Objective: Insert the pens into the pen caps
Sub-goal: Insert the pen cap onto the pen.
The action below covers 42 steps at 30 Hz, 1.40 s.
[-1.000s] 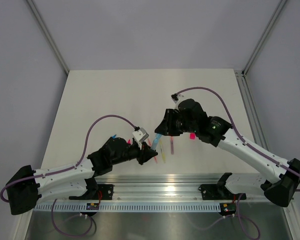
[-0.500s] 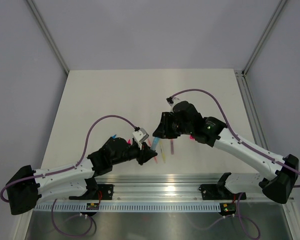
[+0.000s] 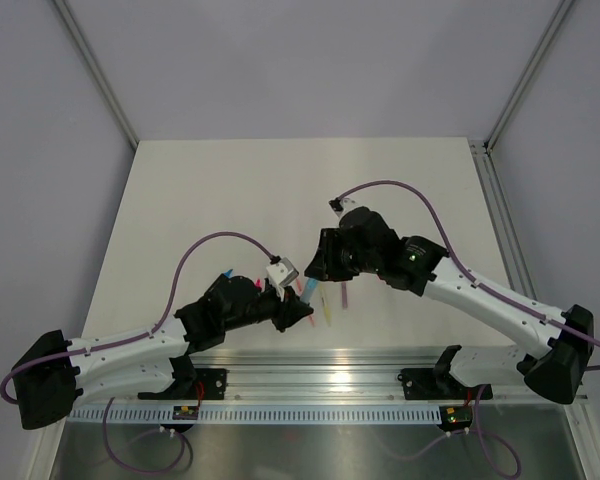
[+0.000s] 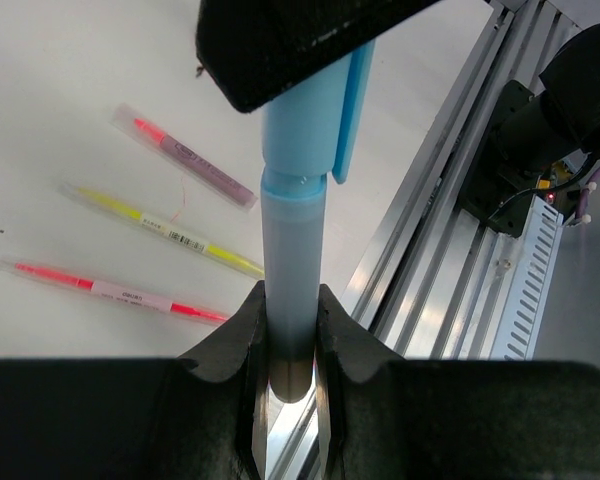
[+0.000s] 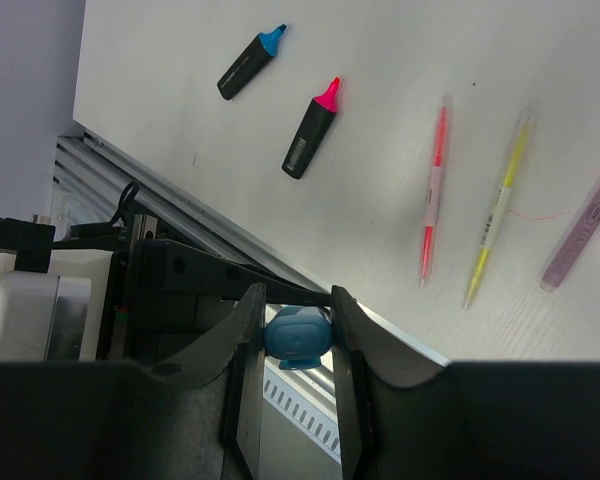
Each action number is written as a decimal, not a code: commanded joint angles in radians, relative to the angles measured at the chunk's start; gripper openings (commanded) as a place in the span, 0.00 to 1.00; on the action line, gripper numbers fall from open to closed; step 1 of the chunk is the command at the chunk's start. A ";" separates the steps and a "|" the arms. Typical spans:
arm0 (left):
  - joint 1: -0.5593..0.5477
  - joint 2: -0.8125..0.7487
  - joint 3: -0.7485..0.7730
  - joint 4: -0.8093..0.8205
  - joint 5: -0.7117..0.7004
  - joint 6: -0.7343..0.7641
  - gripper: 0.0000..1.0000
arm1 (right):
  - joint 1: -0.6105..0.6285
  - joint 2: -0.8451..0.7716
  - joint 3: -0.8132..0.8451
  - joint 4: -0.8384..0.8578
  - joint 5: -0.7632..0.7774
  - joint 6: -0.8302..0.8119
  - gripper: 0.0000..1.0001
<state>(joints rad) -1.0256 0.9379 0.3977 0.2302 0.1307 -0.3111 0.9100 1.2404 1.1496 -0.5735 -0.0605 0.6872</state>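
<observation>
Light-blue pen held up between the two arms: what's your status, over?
Left jaws shut on pale-blue pen. Right jaws shut on light-blue cap, cap on pen's end. Nothing between them; loose pens lie on table below.

- Overhead: the top camera sits above and behind my two bases. It looks down and forward over the white table, wide and distant, with both arms in full.
- Left wrist: rides my left pincer and looks along its fingers, very close on the pale-blue pen. The table and front rail lie beyond.
- Right wrist: rides my right pincer, close in, facing back toward the rail.
- Shared: both wrist views catch the light-blue cap and the three thin sticks. The overhead shows those sticks small, beside the pincers.
</observation>
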 commanded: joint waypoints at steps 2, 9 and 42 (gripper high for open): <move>0.002 -0.010 0.026 0.064 -0.049 0.012 0.00 | 0.050 0.028 0.001 -0.014 -0.001 0.028 0.09; 0.002 -0.040 0.016 0.074 -0.051 0.007 0.00 | 0.070 0.047 -0.091 0.069 -0.047 0.074 0.09; 0.004 -0.100 0.288 0.046 -0.082 0.038 0.00 | 0.248 0.080 -0.272 0.238 0.002 0.232 0.01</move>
<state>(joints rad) -1.0317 0.8722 0.4797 -0.2016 0.0971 -0.3023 1.0496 1.2774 0.9421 -0.2745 0.0532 0.8539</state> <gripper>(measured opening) 0.194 0.342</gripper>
